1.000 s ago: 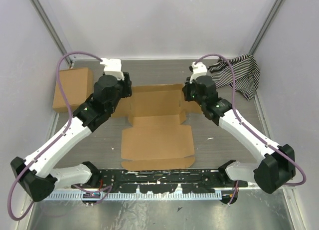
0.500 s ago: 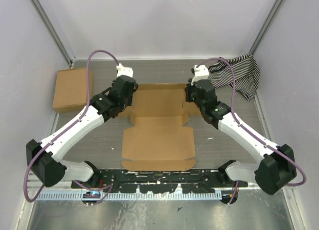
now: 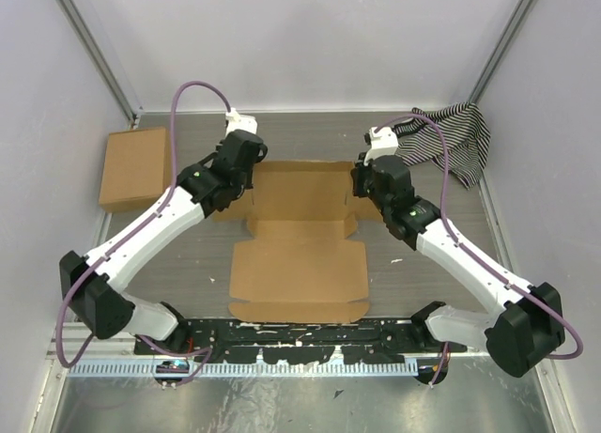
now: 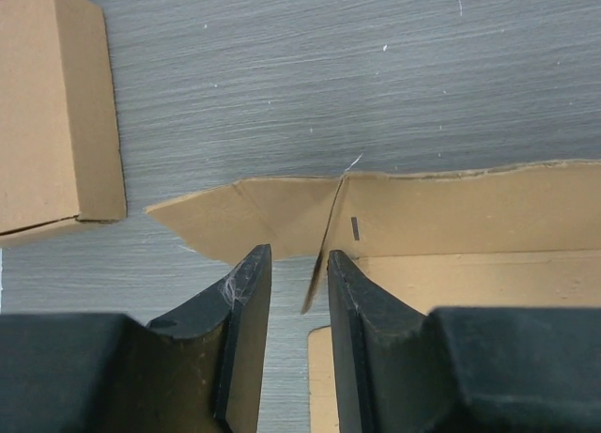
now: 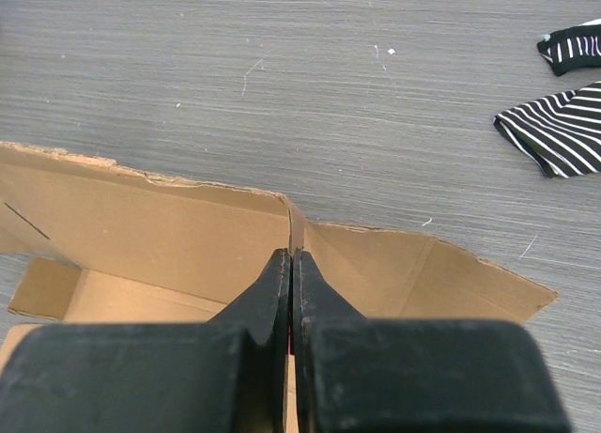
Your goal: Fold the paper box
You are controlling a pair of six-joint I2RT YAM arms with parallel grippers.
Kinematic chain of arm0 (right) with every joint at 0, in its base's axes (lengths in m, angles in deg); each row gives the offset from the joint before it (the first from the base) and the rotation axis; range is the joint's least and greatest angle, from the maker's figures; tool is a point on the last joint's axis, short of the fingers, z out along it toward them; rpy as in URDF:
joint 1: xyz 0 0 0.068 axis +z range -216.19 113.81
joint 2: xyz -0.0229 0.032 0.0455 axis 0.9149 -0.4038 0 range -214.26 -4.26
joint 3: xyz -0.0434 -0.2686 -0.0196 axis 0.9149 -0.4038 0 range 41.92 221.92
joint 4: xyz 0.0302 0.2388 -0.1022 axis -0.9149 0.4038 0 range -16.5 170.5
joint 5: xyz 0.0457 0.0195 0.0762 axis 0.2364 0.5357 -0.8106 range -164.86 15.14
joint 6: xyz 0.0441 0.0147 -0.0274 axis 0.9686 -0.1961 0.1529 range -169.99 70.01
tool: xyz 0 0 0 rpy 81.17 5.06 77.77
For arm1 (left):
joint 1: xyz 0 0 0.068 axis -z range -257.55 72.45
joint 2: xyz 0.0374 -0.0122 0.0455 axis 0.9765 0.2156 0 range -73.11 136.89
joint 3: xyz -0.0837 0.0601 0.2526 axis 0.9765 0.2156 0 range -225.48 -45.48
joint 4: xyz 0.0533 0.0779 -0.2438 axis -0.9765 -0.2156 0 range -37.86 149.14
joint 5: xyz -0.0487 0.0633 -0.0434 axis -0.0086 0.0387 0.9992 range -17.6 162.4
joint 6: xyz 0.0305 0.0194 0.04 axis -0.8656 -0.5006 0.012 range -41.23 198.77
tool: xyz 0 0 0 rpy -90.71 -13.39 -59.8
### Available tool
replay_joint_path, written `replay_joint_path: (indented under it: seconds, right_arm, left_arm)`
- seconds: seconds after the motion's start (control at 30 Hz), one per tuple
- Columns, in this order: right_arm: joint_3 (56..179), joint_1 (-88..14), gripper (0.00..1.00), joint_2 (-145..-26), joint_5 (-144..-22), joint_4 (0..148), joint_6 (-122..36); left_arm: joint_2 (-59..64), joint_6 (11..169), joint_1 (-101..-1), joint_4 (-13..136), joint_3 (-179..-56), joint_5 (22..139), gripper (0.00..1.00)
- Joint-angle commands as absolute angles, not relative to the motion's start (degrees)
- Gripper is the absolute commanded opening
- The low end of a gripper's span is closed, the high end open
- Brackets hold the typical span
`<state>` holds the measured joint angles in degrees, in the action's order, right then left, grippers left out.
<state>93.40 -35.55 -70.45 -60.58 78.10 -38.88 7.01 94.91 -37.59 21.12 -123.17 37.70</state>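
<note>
The paper box (image 3: 299, 264) lies as a brown cardboard sheet in the middle of the table, its near panel flat and its rear wall raised. My left gripper (image 3: 246, 181) is at the rear left corner. In the left wrist view it (image 4: 293, 264) is open, with a thin upright corner flap (image 4: 324, 250) standing in the gap close to the right finger (image 4: 349, 278). My right gripper (image 3: 362, 183) is at the rear right corner. In the right wrist view it (image 5: 291, 261) is shut on the upright corner flap (image 5: 297, 224) of the paper box (image 5: 141, 226).
A ready-formed brown cardboard box (image 3: 136, 167) sits at the back left, also in the left wrist view (image 4: 52, 104). A black-and-white striped cloth (image 3: 451, 137) lies in the back right corner. White walls enclose the table on three sides.
My left arm has come down at the sheet's rear left corner, its jaws narrowing round the flap. The right gripper stayed shut on its flap.
</note>
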Motion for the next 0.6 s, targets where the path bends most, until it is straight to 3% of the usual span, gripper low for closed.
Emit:
replay_joint_path:
  seconds: [0.0,0.2,0.33,0.4,0.47,0.57]
  right_arm:
    - [93.2,-35.3,0.01,-68.7,-61.1,76.5,-38.0]
    - [93.1,-35.3,0.01,-68.7,-61.8,76.8,-38.0]
    - [93.5,-35.3,0.01,-69.0,-64.5,78.2,-38.2]
    - [94.4,-35.3,0.03,-69.3,-65.5,79.8,-38.3]
    - [96.0,-35.3,0.09,-70.1,-67.0,82.2,-38.4]
    - [98.7,-35.3,0.28,-71.3,-67.8,85.8,-38.3]
  left_arm:
    - [9.7,93.8,-37.5,20.9,-125.4,37.3,0.36]
    - [12.3,93.8,-37.9,21.4,-126.0,36.8,0.26]
    - [12.6,94.9,-38.1,22.1,-124.7,36.5,0.04]
    - [12.1,95.5,-38.4,23.4,-123.1,36.5,0.0]
    - [11.3,96.6,-38.6,24.7,-121.0,36.5,0.0]
    - [9.8,98.0,-38.8,27.7,-117.2,36.6,0.0]
